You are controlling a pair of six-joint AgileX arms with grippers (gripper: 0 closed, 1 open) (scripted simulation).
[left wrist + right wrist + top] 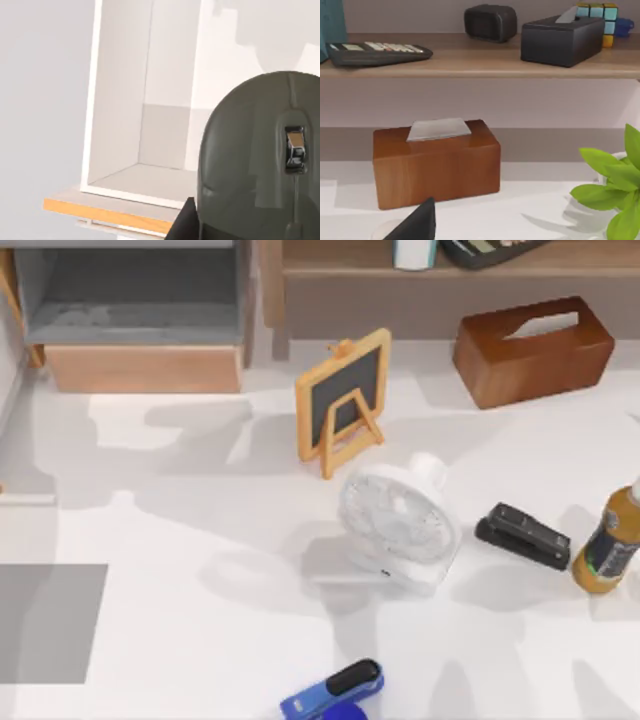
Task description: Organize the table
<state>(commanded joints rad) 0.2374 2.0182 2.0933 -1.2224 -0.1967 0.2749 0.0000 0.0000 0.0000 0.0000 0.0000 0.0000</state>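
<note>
The white table [200, 640] carries a small wooden-framed chalkboard easel [343, 400], a white desk fan [398, 520], a black stapler [522, 536], an amber bottle [610, 545] at the right edge and a blue stapler [333, 692] at the front edge. A brown wooden tissue box [532, 348] [437, 162] stands at the back right. In the left wrist view a grey computer mouse [255, 165] hangs close to the camera, with my left gripper [186, 222] shut on it in front of an open white box [145, 110]. My right gripper [417, 225] hovers low, facing the tissue box.
A grey mat [50, 622] lies at the left. A wooden drawer unit [140, 310] stands at the back left. The back shelf [470, 62] bears a calculator [377, 52], a black clock [490, 22], a black tissue box [562, 40] and a colour cube [599, 15]. A green plant [615, 190] is near.
</note>
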